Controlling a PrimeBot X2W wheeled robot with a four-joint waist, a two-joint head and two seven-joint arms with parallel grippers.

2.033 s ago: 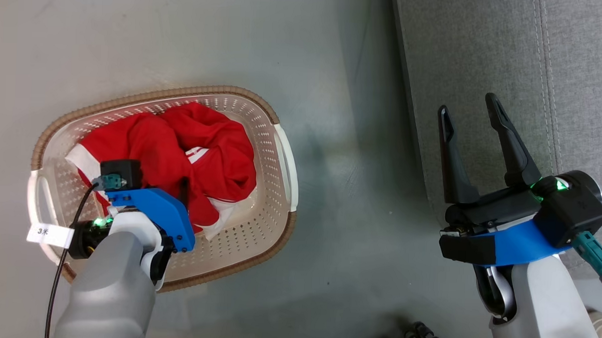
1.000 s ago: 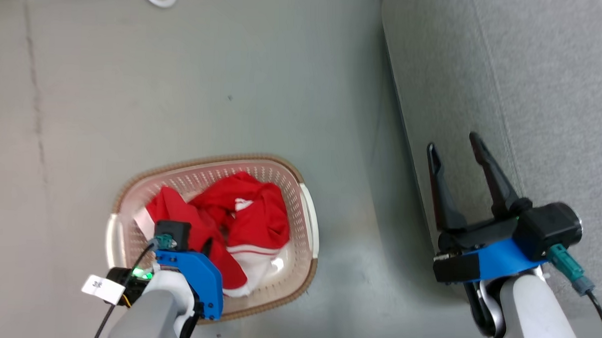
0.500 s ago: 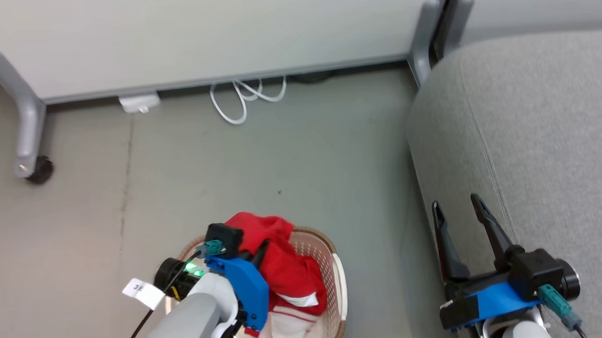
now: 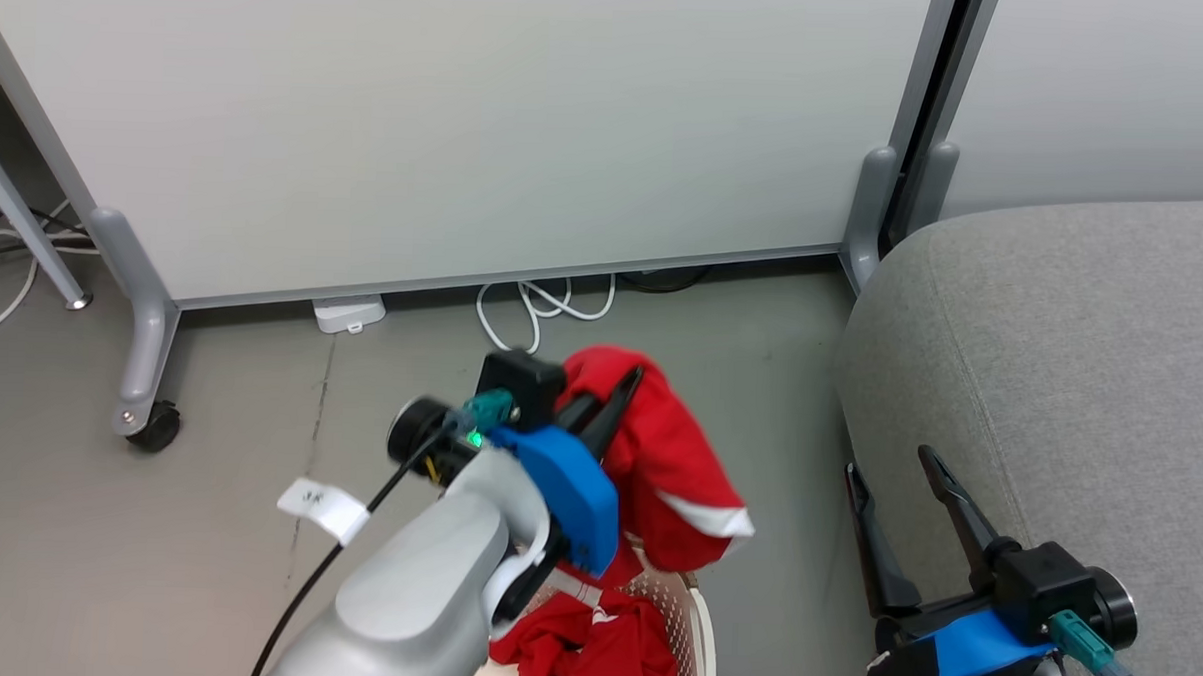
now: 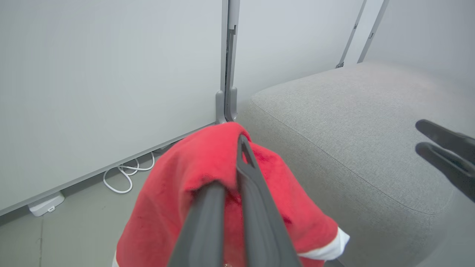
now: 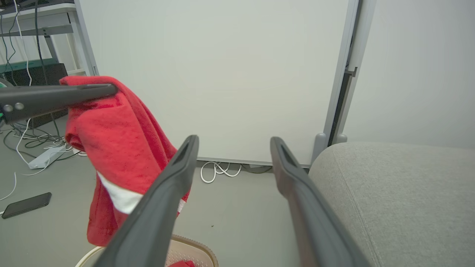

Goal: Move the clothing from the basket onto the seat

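Note:
My left gripper [image 4: 615, 387] is shut on a red garment [image 4: 672, 476] with white stripe trim, which hangs lifted clear above the basket [image 4: 694, 621]. The same red garment [image 5: 207, 174] drapes over the fingers in the left wrist view, and the red garment [image 6: 118, 148] dangles at the left of the right wrist view. A second red garment [image 4: 591, 648] lies in the basket. The grey sofa [image 4: 1061, 374] spreads to the right. My right gripper [image 4: 892, 466] stands open beside the sofa's front edge, nothing between its fingers [image 6: 174, 193].
A white partition panel [image 4: 449, 123] on castor legs [image 4: 145, 362] stands behind. White cables [image 4: 543, 306] and a small white box [image 4: 347, 312] lie at its foot. A dark phone [image 6: 26, 204] lies on the grey floor at the left.
The head camera has tilted up, bringing the partition into view. My left gripper has risen out of the basket with one red garment, which now hangs free above it.

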